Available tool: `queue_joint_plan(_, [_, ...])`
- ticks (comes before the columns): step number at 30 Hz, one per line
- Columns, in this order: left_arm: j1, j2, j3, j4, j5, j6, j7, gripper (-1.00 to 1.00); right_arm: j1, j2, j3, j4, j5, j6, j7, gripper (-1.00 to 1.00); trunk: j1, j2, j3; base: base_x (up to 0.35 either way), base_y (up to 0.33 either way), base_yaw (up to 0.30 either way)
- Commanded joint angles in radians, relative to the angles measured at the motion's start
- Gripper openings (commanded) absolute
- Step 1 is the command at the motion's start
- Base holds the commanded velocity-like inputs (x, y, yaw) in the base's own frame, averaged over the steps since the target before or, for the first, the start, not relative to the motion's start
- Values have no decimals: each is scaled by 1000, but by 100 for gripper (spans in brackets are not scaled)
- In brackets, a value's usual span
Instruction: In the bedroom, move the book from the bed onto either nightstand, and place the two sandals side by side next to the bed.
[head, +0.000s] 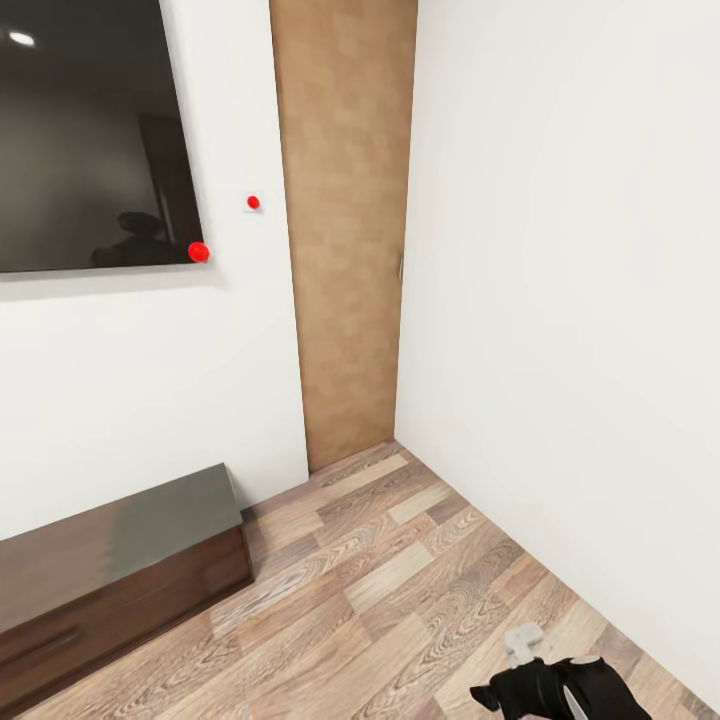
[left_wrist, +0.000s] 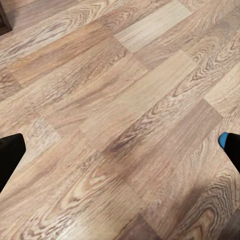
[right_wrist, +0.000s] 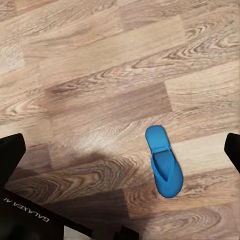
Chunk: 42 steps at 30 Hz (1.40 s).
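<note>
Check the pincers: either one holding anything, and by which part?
Nothing held. Right pincer stands open over the floor, a blue sandal lying flat below. Left pincer is open too.

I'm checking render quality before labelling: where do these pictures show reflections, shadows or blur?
Head view: the dark wall screen reflects a ceiling light and a dim silhouette, and the dresser top shows a grey sheen. Right wrist view: a soft dark shadow lies on the plank floor beside the sharply drawn blue sandal. Left wrist view: wood grain looks slightly soft; no glare.
</note>
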<state>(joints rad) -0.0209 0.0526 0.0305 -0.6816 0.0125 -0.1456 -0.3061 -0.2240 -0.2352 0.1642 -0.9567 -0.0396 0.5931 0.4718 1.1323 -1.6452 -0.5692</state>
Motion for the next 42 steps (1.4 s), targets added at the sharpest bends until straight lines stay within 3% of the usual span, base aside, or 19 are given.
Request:
queue_joint_plan(1, [-1,0,3,1,1,-1,-7,100,-3,-1,2,-2,-4,30,-1,100,4,-8,-4,0,0,0])
queue_joint_plan(3, [-1,0,3,1,1,-1,-7,100,-11,-1,2,-2,-4,66,-1,100,12,-22,-11,0,0,0])
queue_joint_plan(7, [-1,0,4,0,1,0,-7,100,-84,0,3,6,-3,176,-3,100,27,-50,-23,0,0,0])
queue_joint_plan(14, [-1,6,8,-16,4,2,-10,100,-118,0,3,11,-3,208,-2,100,54,-99,-45,0,0,0])
queue_joint_plan(18, [-1,10,9,-144,6,64,-13,100,-120,2,4,12,-3,210,-1,100,61,-113,-51,0,0,0])
queue_joint_plan(22, [-1,11,9,-449,7,309,-14,100,-121,4,5,12,-3,211,-1,100,61,-113,-51,0,0,0])
queue_joint_plan(25, [-2,4,7,-791,10,580,-16,100,-121,6,6,13,-2,211,0,100,61,-113,-51,0,0,0])
queue_joint_plan(27, [-14,-5,6,-882,12,640,-16,100,-121,6,7,12,-2,210,0,100,61,-113,-51,0,0,0])
queue_joint_plan(29, [-36,-16,6,-915,13,655,-15,100,-121,6,7,13,-2,210,0,100,61,-113,-51,0,0,0])
queue_joint_plan(33, [-109,-68,5,-959,14,621,-14,100,-121,7,8,13,-1,209,-1,100,61,-113,-51,0,0,0])
queue_joint_plan(38, [-121,-80,4,-969,13,590,-13,100,-121,6,7,13,-1,209,-2,100,61,-113,-51,0,0,0])
queue_joint_plan(42, [-124,-82,-1,-971,13,584,-13,100,-121,4,6,13,0,210,-2,100,77,-141,-64,0,0,0])
